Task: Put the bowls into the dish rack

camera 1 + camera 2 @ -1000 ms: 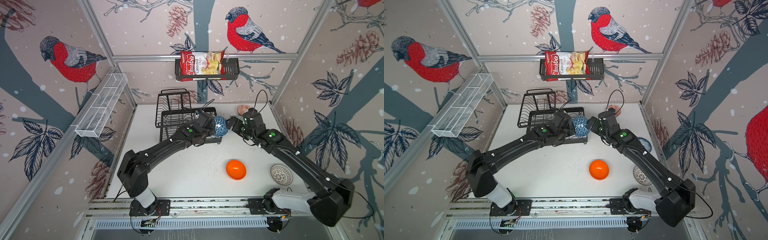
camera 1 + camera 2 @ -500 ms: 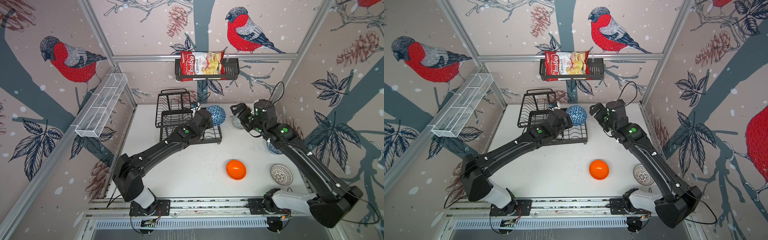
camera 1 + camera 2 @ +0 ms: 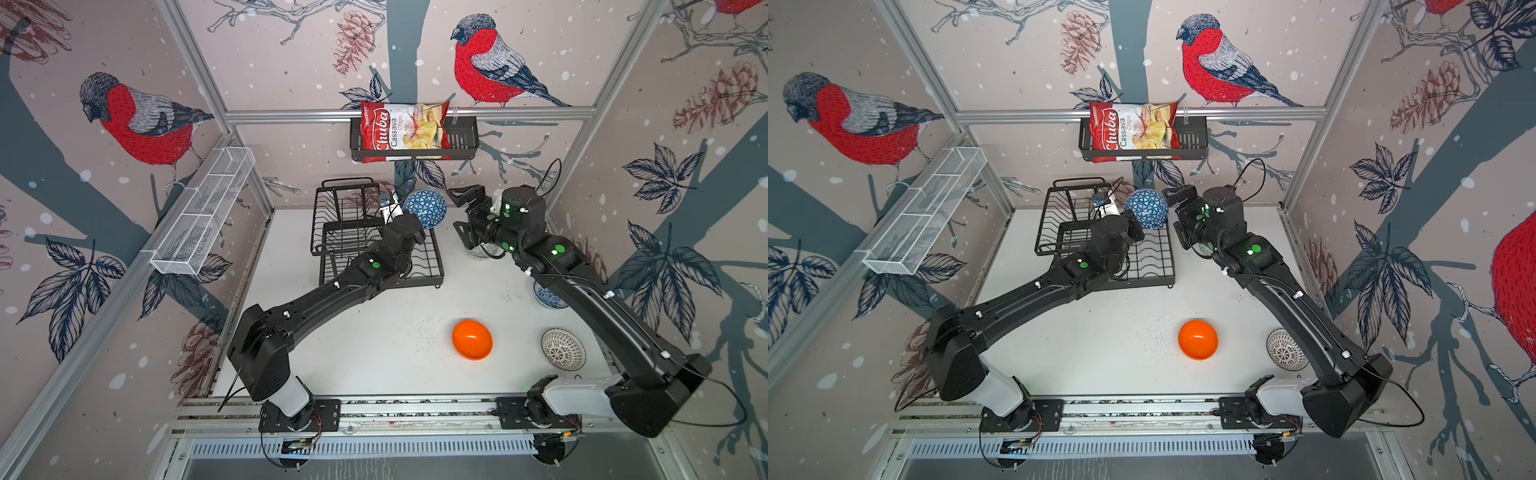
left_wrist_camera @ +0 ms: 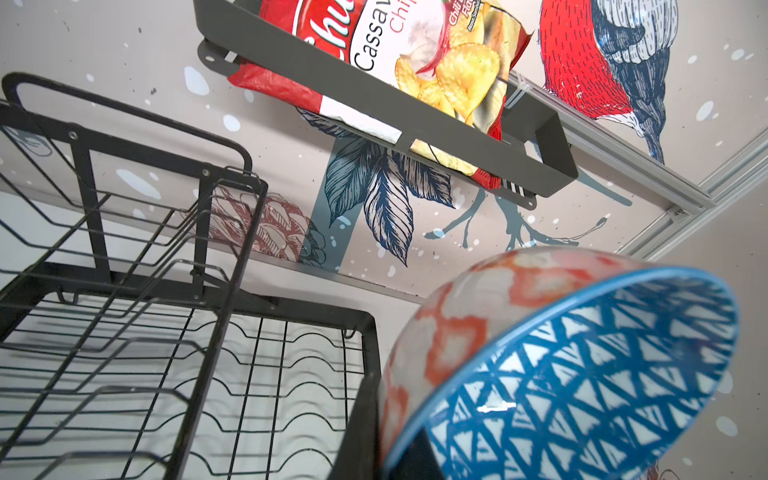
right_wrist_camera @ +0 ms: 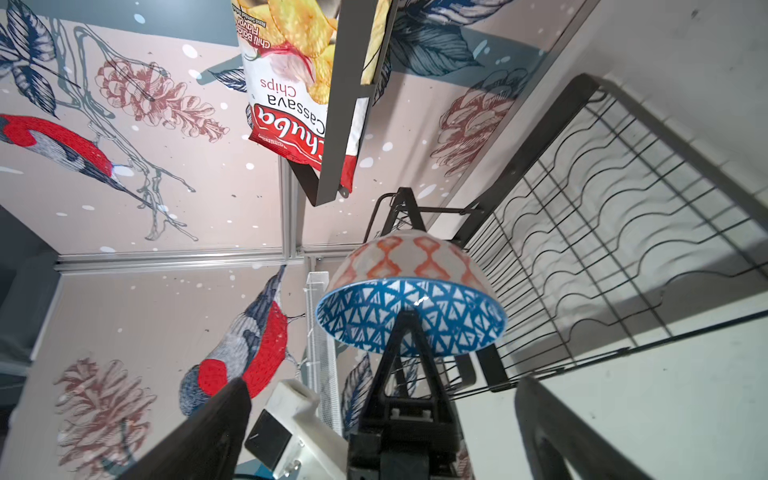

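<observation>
My left gripper point(image 3: 417, 226) point(image 3: 1139, 226) point(image 4: 390, 449) is shut on the rim of a bowl point(image 3: 424, 208) point(image 3: 1147, 208) point(image 4: 582, 374) point(image 5: 440, 316), blue triangles inside, orange-red and white outside. It holds the bowl tilted, above the back right corner of the black wire dish rack point(image 3: 345, 237) point(image 3: 1154, 266) point(image 4: 249, 353) point(image 5: 602, 208). My right gripper point(image 3: 460, 214) point(image 3: 1174, 215) point(image 5: 382, 386) is open and empty, just right of the bowl. On the table lie a plain orange bowl point(image 3: 472, 338) point(image 3: 1198, 338), a white lattice bowl point(image 3: 563, 348) point(image 3: 1285, 349), a blue-flowered bowl point(image 3: 548, 296) half behind the right arm, and a greyish bowl point(image 3: 482, 251) under the right gripper.
A black shelf basket with a chips bag point(image 3: 403, 133) point(image 3: 1133, 131) hangs on the back wall above the rack. A long white mesh basket point(image 3: 203, 216) point(image 3: 921, 212) is fixed to the left wall. Walls close the table on three sides.
The left gripper has carried the bowl up and toward the back of the rack. The right gripper, close against the bowl a second ago, has risen.
</observation>
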